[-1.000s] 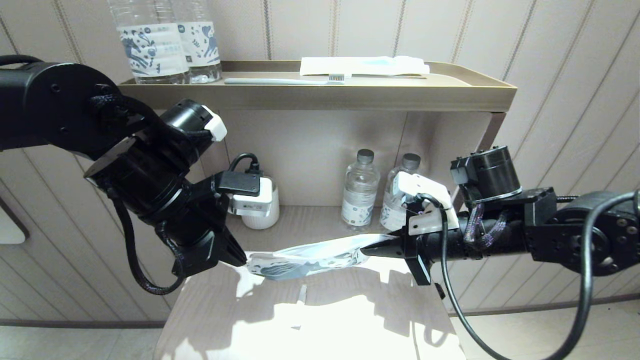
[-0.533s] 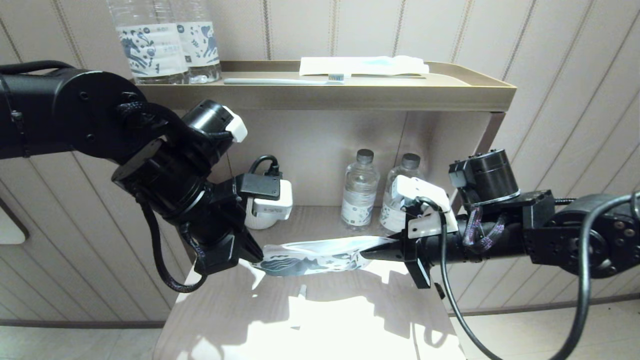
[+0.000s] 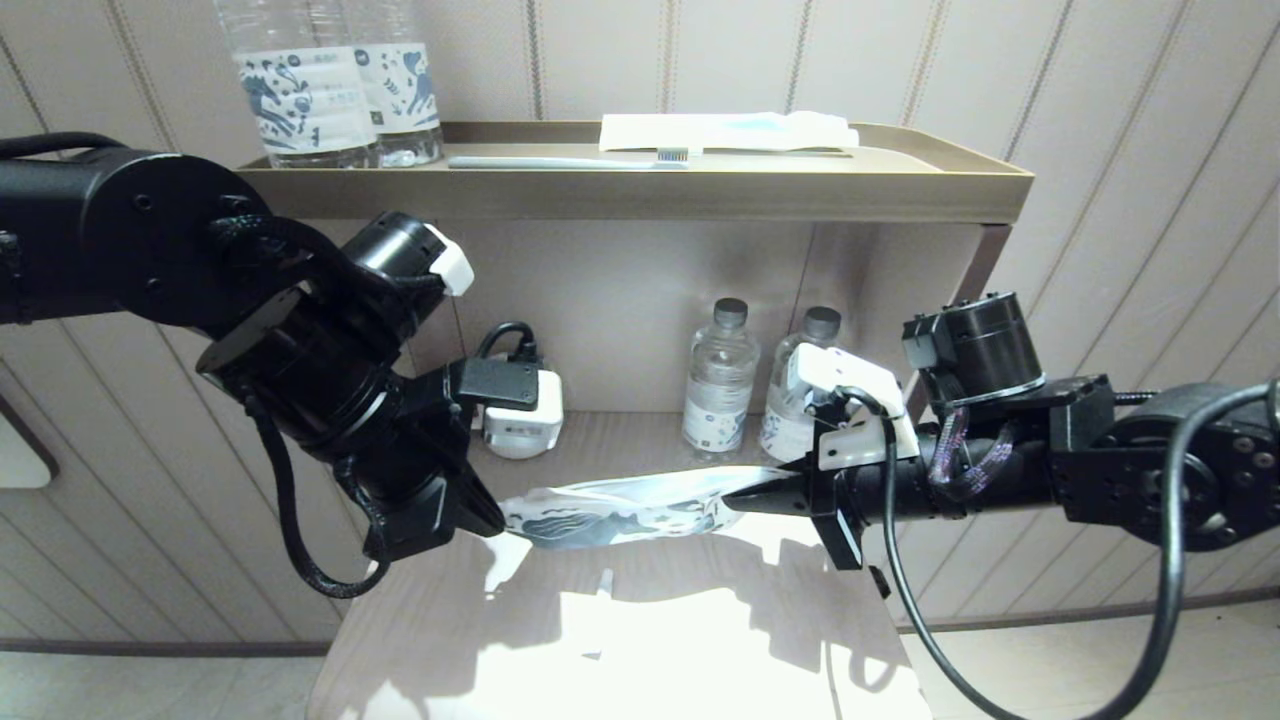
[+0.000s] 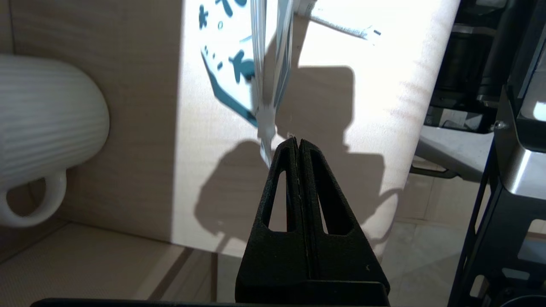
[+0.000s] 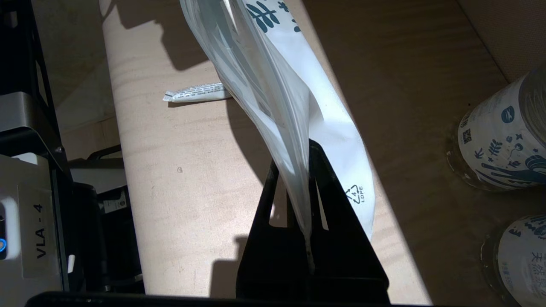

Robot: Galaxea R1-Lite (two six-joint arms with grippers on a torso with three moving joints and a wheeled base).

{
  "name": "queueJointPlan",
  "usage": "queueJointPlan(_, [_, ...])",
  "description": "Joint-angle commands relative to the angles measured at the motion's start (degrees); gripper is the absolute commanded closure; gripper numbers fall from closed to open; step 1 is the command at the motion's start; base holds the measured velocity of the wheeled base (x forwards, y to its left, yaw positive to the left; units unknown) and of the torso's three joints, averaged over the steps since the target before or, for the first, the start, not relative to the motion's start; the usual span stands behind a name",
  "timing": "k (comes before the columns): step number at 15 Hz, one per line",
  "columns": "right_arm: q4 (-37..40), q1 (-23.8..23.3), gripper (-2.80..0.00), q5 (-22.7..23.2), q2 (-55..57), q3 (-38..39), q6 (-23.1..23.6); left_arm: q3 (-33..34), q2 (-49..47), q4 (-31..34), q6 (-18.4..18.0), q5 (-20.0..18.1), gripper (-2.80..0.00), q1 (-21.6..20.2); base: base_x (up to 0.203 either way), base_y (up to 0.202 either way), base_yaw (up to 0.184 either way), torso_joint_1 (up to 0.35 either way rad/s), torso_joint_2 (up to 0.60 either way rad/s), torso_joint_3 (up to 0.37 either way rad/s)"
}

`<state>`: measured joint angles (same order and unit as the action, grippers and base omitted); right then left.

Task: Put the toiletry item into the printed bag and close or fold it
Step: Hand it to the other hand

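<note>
head view: the printed bag (image 3: 620,505) hangs stretched between the two arms above the table (image 3: 640,640), clear of the surface. the left gripper (image 3: 480,515) holds its end at 9 o'clock, the right gripper (image 3: 745,497) the end at 3 o'clock. a small tube (image 3: 603,582) lies on the table just below the bag, toward 6 o'clock; it is likely the toiletry item, so it is not yet inside. water bottles (image 3: 722,375) stand behind, at 12 o'clock.

left wrist view: left gripper (image 4: 296,143) jaws are pressed together. only a thin corner tab of the printed bag (image 4: 266,119) meets the tips, slightly to one side. risk: the hold looks marginal, and any pull between the arms could slip the tab out.

right wrist view: right gripper (image 5: 308,162) jaws pinch the bag's edge (image 5: 298,128) deep between them, a firm hold. the tube (image 5: 198,91) lies apart on the table. risk: with both hands occupied and the mouth drawn flat, nothing is free to load it.
</note>
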<state>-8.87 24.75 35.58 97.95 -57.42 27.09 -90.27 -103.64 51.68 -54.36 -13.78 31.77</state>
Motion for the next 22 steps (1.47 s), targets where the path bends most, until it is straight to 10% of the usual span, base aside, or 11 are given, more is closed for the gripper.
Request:
queueJointPlan(1, [-0.1,0.1,0.00,0.3,-0.3,0.2,0.2,0.4,1.0,0.2,-0.3,-0.1,0.00,-1.0,0.000,0.000,0.000,0.000,0.00,0.000])
queueJointPlan(6, [-0.1,0.3,0.00,0.6,-1.4,0.3,0.2,0.1,1.0,-0.3,-0.3,-0.4,0.00,-1.4,0.000,0.000,0.000,0.000,0.00,0.000])
queueJointPlan(14, [0.0,-3.6,0.00,8.4,-0.2,-0.4,-2.7,15.1,2.2,-10.6,2.7,-13.5,0.00,-18.4,0.000,0.000,0.000,0.000,0.00,0.000])
queueJointPlan(22, [0.0,-3.8,0.00,7.5,3.9,-0.7,-1.7,22.7,4.2,-19.5,4.2,-17.6,0.00,-19.7,0.000,0.000,0.000,0.000,0.00,0.000])
